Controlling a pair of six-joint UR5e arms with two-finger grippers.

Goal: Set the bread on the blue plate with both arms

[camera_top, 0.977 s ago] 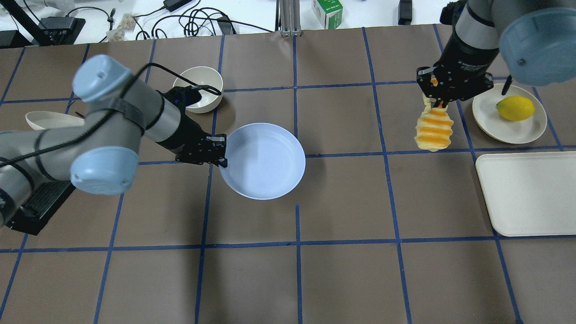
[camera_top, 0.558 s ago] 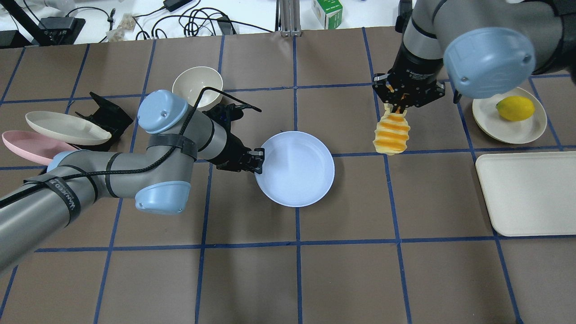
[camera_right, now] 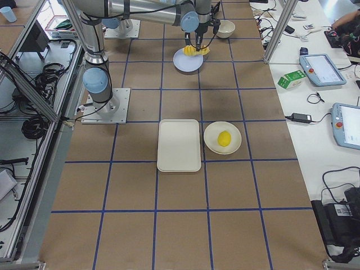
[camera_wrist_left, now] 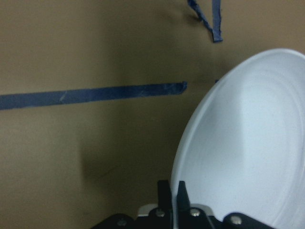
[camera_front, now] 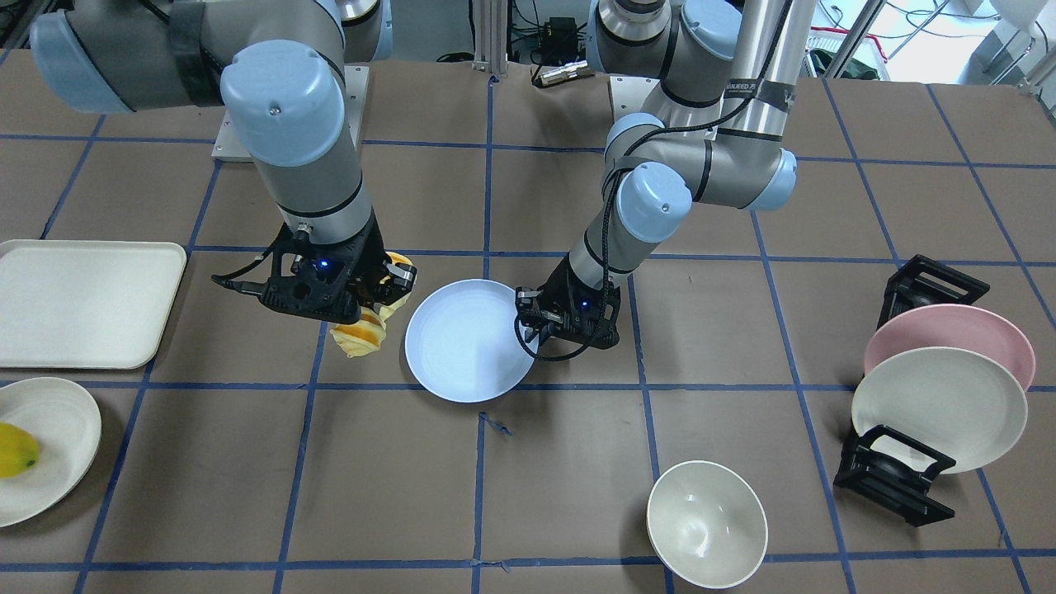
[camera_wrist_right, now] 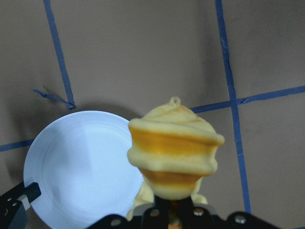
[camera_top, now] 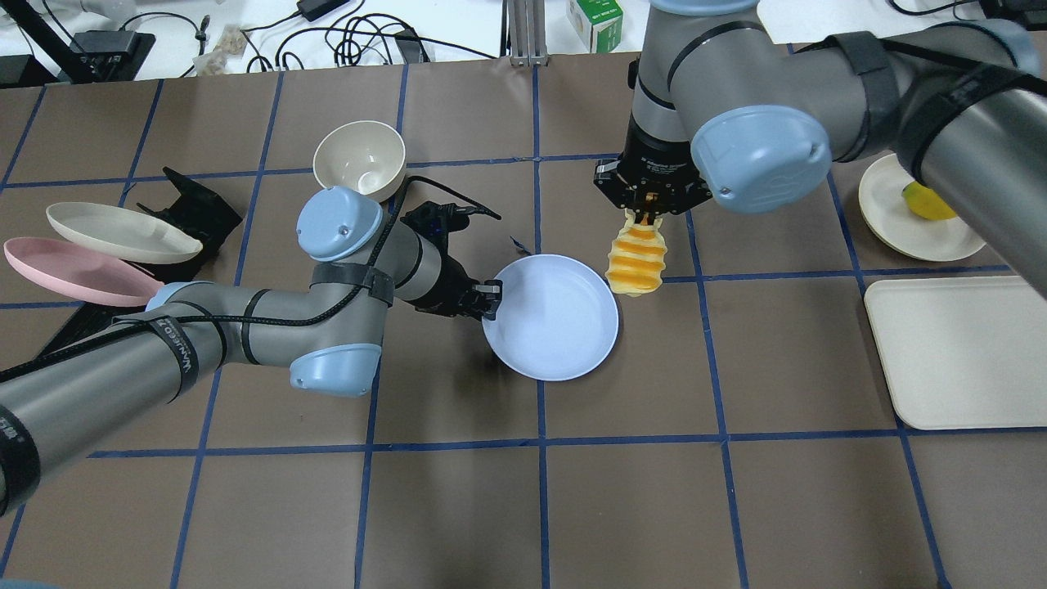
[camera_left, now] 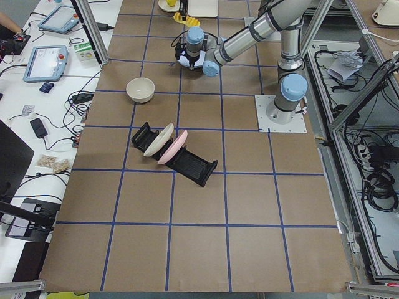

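Observation:
The blue plate (camera_top: 550,317) hangs just above the mid table, casting a shadow, empty. My left gripper (camera_top: 489,298) is shut on its left rim; the left wrist view shows the fingers (camera_wrist_left: 177,191) pinching the plate's edge (camera_wrist_left: 248,143). My right gripper (camera_top: 648,214) is shut on one end of the bread (camera_top: 636,260), a cream loaf with orange stripes that hangs down just beyond the plate's right rim. In the right wrist view the bread (camera_wrist_right: 174,152) hangs beside the plate (camera_wrist_right: 81,167), above the table. From the front the bread (camera_front: 363,334) is left of the plate (camera_front: 466,351).
A cream bowl (camera_top: 360,159) stands behind the left arm. A black rack with a pink plate (camera_top: 74,270) and a cream plate (camera_top: 114,231) is at the far left. A cream plate (camera_top: 887,233) holding a yellow lemon (camera_top: 924,203) and a cream tray (camera_top: 957,352) are at the right.
My left arm has carried the blue plate to the right, toward the table's middle. My right arm has carried the bread leftward, and it now hangs at the plate's right rim.

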